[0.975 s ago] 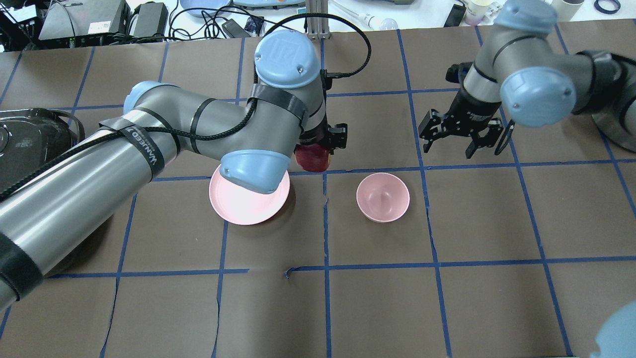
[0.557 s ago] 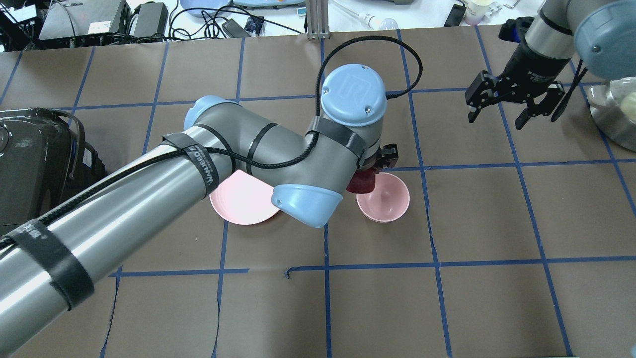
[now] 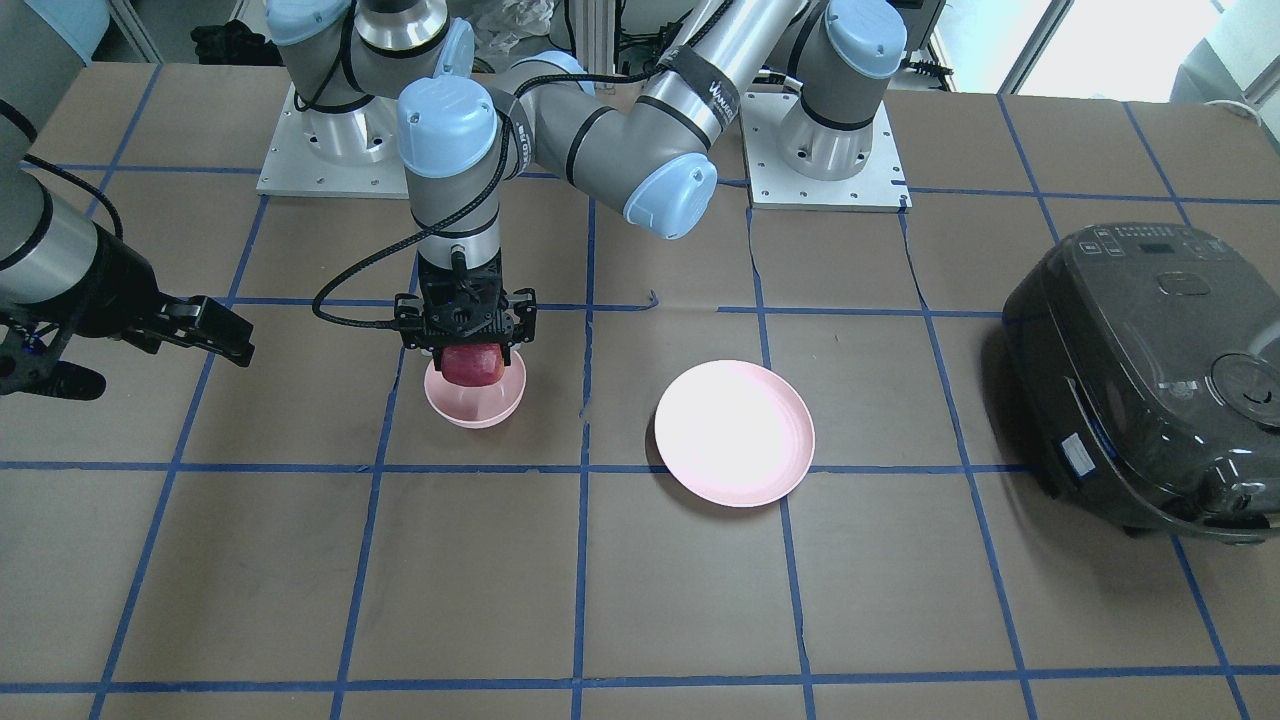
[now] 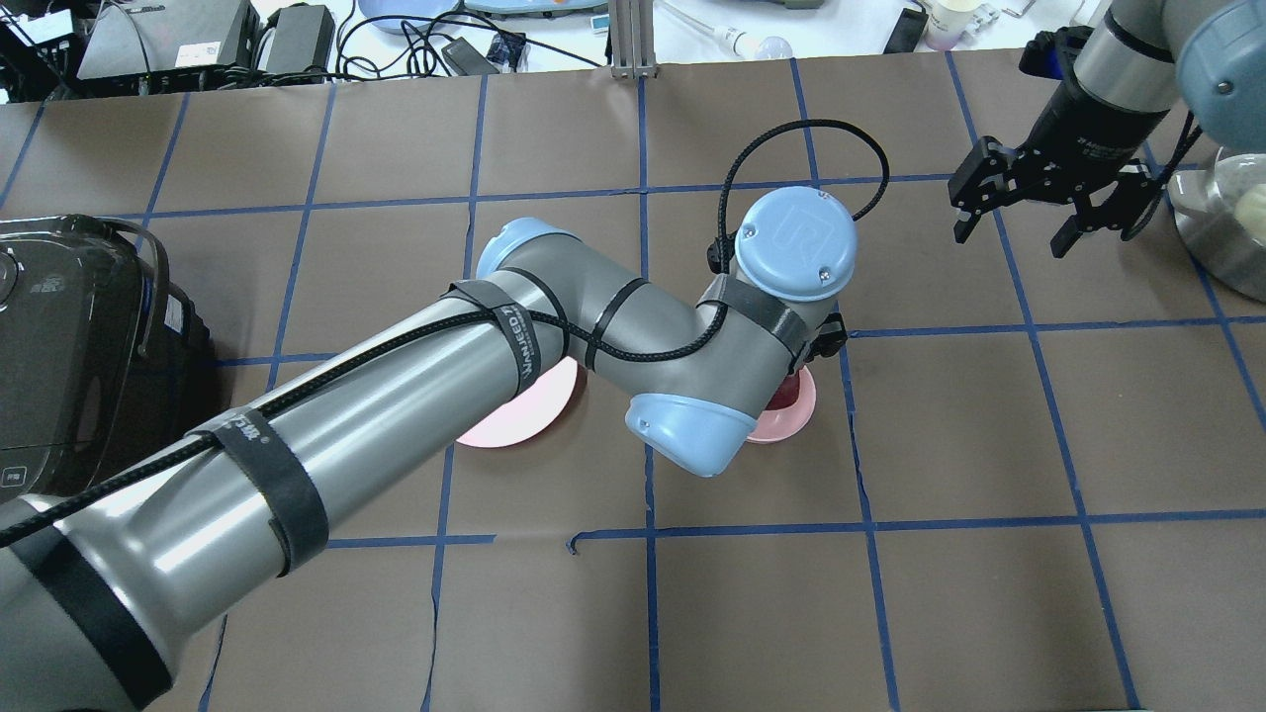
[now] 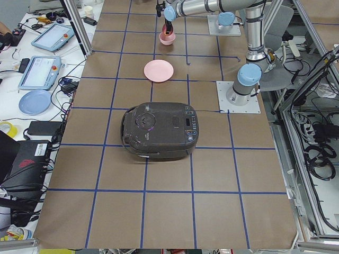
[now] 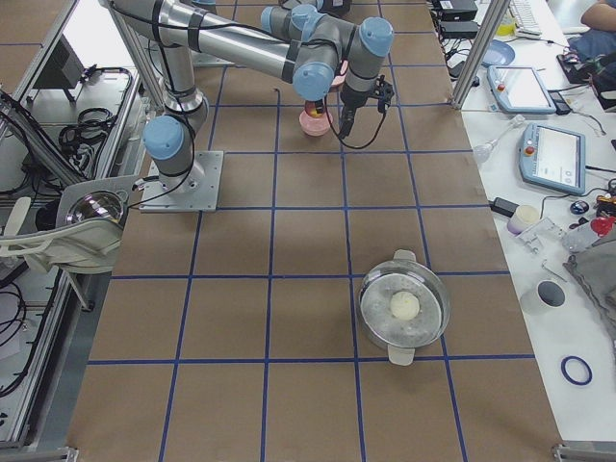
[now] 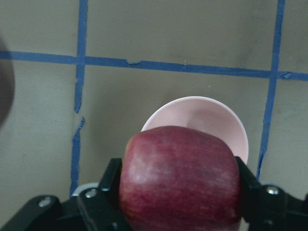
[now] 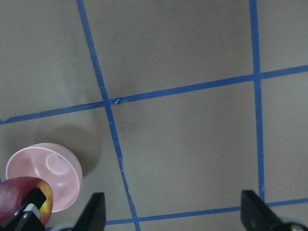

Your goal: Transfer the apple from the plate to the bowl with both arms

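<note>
My left gripper [image 3: 470,345] is shut on the dark red apple [image 3: 472,364] and holds it right over the small pink bowl [image 3: 475,412]. In the left wrist view the apple [image 7: 180,175] sits between the black fingers above the bowl's near rim [image 7: 202,113]. The wide pink plate [image 3: 735,432] lies bare one square towards the robot's left. In the overhead view the left arm hides most of the bowl [image 4: 796,415] and part of the plate [image 4: 514,427]. My right gripper [image 4: 1011,240] is open and empty, well off to the robot's right of the bowl.
A black rice cooker [image 3: 1140,370] stands at the table's end on the robot's left. A metal pot [image 4: 1226,227] with a pale ball inside stands at the robot's right edge. Clutter and cables lie beyond the far edge.
The left arm has carried the apple from beside the plate to the right, over the bowl. The right gripper has pulled back to the far right, still open.
</note>
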